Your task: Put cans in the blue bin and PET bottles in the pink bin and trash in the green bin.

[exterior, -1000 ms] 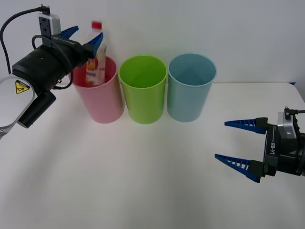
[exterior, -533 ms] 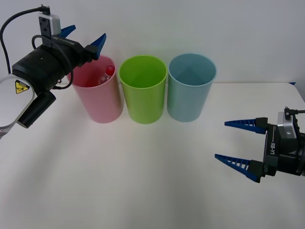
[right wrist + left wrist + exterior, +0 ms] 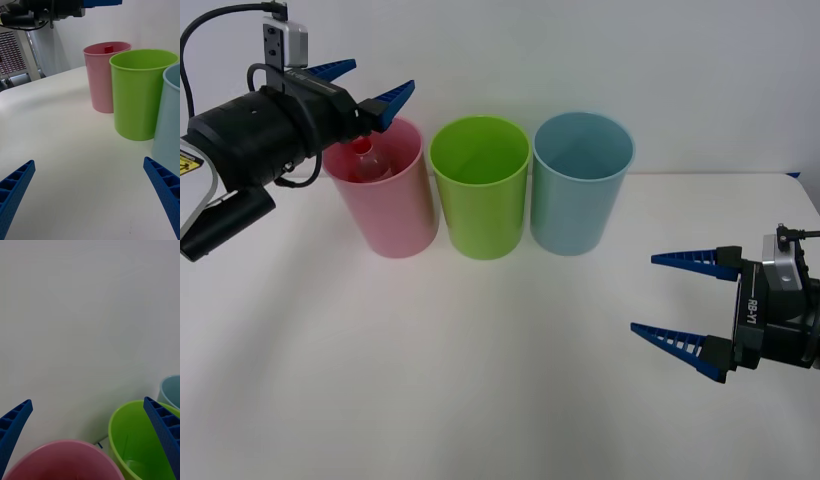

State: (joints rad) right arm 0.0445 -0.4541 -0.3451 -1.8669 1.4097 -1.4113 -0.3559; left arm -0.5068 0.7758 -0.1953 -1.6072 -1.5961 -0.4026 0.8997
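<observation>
Three bins stand in a row at the back of the table: the pink bin (image 3: 385, 205) (image 3: 100, 80) (image 3: 63, 459), the green bin (image 3: 480, 195) (image 3: 140, 97) (image 3: 137, 444) and the blue bin (image 3: 582, 190) (image 3: 169, 120) (image 3: 170, 388). A PET bottle (image 3: 367, 162) lies inside the pink bin, its red cap (image 3: 108, 48) showing just below the rim. My left gripper (image 3: 380, 80) (image 3: 87, 400) hovers open and empty just above the pink bin's rim. At the table's right front, my right gripper (image 3: 646, 294) (image 3: 88, 161) stands open and empty. Cans and trash are out of view.
The white table (image 3: 480, 370) stretches bare in front of the bins and between the arms. A white wall rises right behind the bins. The green and blue bins look empty inside.
The bottle left my left gripper and dropped down into the pink bin. The left gripper has drawn back slightly to the left. The right arm has not moved.
</observation>
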